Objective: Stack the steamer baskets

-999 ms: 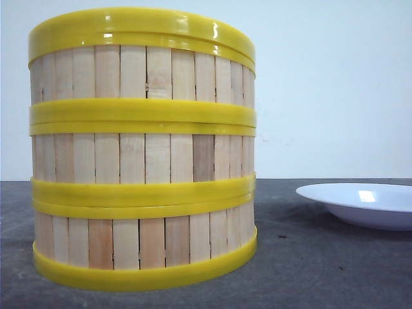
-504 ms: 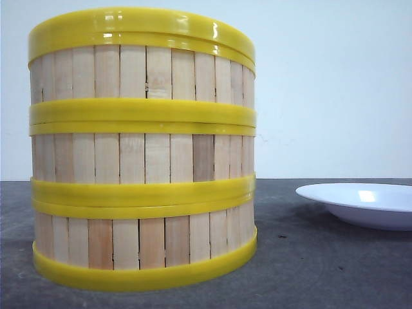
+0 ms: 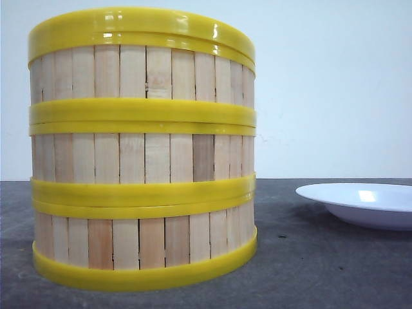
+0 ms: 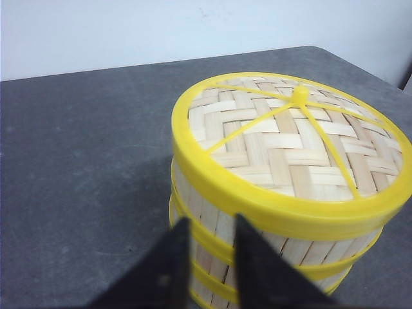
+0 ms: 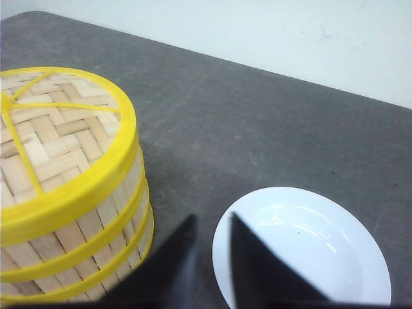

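Three steamer baskets [image 3: 141, 154] stand stacked in one straight column on the dark table, left of centre in the front view. A woven lid [image 4: 290, 138] with a yellow rim and knob covers the top basket. In the left wrist view, my left gripper [image 4: 211, 220] hangs just off the stack's [image 4: 257, 251] side wall. Its fingers are drawn together to a narrow slit and hold nothing. My right gripper [image 5: 212, 217] hovers over the table between the stack [image 5: 77, 238] and a plate, shut and empty as well. Neither gripper shows in the front view.
A white plate [image 3: 360, 203] lies on the table to the right of the stack; the right wrist view shows the plate [image 5: 302, 244] bare. The dark grey table [image 4: 84, 148] ends at a pale wall behind.
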Robot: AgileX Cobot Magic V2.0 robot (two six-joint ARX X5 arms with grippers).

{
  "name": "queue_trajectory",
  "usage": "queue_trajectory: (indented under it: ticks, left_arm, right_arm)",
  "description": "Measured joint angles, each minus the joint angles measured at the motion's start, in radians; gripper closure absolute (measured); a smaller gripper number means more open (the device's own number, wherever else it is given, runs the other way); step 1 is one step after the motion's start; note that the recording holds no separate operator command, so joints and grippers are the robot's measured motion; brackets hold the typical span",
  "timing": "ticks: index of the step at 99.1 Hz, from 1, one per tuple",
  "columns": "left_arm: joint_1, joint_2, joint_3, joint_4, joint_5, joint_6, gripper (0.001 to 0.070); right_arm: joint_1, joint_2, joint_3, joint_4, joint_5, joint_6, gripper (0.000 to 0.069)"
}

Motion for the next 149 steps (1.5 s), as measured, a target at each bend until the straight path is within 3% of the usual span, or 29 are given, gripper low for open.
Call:
queue_trajectory:
  ticks: [17, 102, 113, 133, 149]
  left_arm:
    - [0.0, 0.0, 0.0, 0.001, 0.0, 0.0, 0.0694]
    - [0.0, 0.0, 0.0, -0.011, 0.0, -0.022, 0.0695]
    - [0.003, -0.001, 0.0, -0.009, -0.029, 0.004, 0.0695]
    - [0.096, -0.014, -0.016, 0.038, -0.048, 0.08, 0.0695]
    - [0.201, -0.052, -0.151, 0.182, -0.05, 0.109, 0.0695]
  right_arm:
    - [0.0, 0.002, 0.0, 0.0, 0.0, 0.0, 0.0681]
    - [0.0, 0.002, 0.0, -0.001, 0.0, 0.0, 0.0682]
    - [0.0, 0.002, 0.0, -0.002, 0.0, 0.0, 0.0682]
    - [0.0, 0.002, 0.0, -0.002, 0.0, 0.0, 0.0682]
    - [0.0, 0.002, 0.0, -0.002, 0.0, 0.0, 0.0682]
